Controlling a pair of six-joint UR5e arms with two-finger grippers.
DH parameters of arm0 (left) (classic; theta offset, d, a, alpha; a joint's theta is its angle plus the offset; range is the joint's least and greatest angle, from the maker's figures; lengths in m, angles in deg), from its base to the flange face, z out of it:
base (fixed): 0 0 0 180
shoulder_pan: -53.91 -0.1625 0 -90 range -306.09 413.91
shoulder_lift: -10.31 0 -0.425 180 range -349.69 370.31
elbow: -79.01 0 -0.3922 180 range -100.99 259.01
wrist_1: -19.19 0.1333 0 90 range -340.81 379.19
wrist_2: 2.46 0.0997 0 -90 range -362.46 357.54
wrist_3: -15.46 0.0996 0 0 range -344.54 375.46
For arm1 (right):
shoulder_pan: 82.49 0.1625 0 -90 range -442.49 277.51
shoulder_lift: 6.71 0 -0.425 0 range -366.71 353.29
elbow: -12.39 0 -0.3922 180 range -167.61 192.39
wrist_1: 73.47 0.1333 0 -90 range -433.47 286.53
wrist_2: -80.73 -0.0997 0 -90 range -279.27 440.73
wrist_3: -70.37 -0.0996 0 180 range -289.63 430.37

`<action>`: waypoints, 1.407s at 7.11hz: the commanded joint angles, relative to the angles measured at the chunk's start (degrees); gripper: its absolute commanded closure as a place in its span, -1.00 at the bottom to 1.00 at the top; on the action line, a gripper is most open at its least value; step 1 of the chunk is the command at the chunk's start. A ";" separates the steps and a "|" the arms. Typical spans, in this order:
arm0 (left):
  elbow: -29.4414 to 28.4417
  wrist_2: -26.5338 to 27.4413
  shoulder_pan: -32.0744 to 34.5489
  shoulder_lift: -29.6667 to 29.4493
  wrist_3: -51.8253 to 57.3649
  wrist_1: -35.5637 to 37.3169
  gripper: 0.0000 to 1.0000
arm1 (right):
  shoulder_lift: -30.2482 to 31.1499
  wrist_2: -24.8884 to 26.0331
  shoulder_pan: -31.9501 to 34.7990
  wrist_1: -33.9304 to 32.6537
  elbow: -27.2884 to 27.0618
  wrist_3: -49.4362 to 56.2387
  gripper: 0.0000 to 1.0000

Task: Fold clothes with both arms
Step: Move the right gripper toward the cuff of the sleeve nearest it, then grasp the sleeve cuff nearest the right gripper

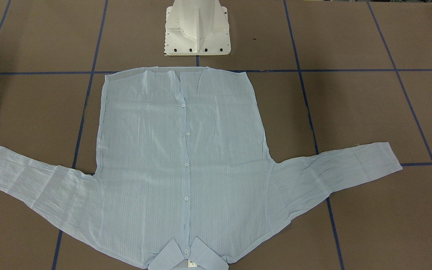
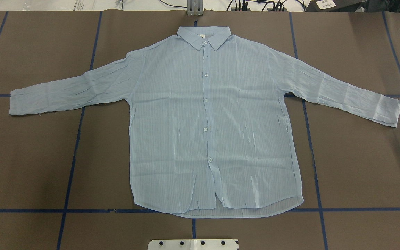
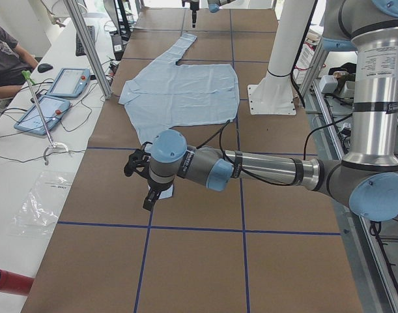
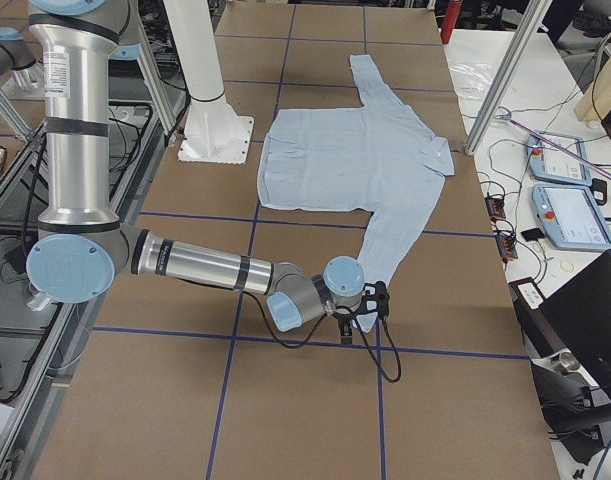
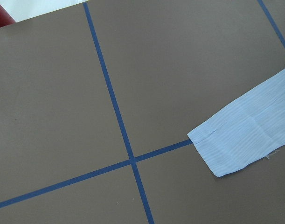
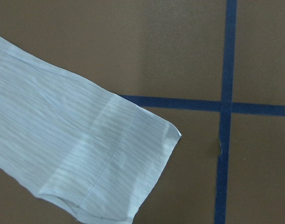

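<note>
1. shirt (image 2: pixel 207 121): looks thin, soft and light, likely to sag and slip; best pinched at the cuffs (image 5: pixel 231 140), then shoulders and hem.
2. it lies flat, buttons up, mid-table (image 2: pixel 30 156). collar (image 2: pixel 203 36) points away from the robot; body runs near-to-far, sleeves spread sideways.
3. left arm (image 3: pixel 251 169) and right arm (image 4: pixel 205 270) each hang by a cuff; cannot tell whether their jaws are wide or narrow.

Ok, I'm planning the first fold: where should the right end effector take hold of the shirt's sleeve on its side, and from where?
Grip the cuff of that sleeve. It lies flat, spread clear of the shirt body, with bare table beyond its end. Probably come in low from that outer end and pinch the edge; the right end effector hovers there.
</note>
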State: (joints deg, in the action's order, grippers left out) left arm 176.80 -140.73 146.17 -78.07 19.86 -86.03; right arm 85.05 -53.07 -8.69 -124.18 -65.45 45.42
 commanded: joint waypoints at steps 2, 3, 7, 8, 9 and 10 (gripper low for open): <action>0.03 -0.33 0.03 -0.04 0.08 -0.33 -1.00 | -2.37 3.36 -3.58 0.27 1.90 -0.89 -0.99; 0.21 -0.33 0.03 -0.13 0.08 -0.34 -1.00 | -2.64 3.28 -3.85 0.18 2.26 -0.89 -0.99; 0.29 -0.33 0.03 -0.13 0.08 -0.34 -1.00 | -4.48 3.28 -4.81 -0.09 6.02 -0.80 -0.77; 0.29 -0.33 0.03 -0.13 0.08 -0.42 -1.00 | -4.57 3.28 -4.81 -0.09 6.04 -0.97 -0.69; 0.12 -0.24 0.03 -0.21 0.08 -0.42 -1.00 | -4.66 3.19 -4.81 0.00 5.95 -0.98 -0.51; 0.03 -0.24 0.03 -0.22 0.08 -0.42 -1.00 | -4.57 3.02 -4.81 0.00 5.78 -0.98 -0.32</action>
State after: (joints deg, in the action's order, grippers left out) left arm 176.97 -141.01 146.19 -78.25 19.94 -86.45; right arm 80.49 -49.89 -13.49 -124.21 -59.58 44.46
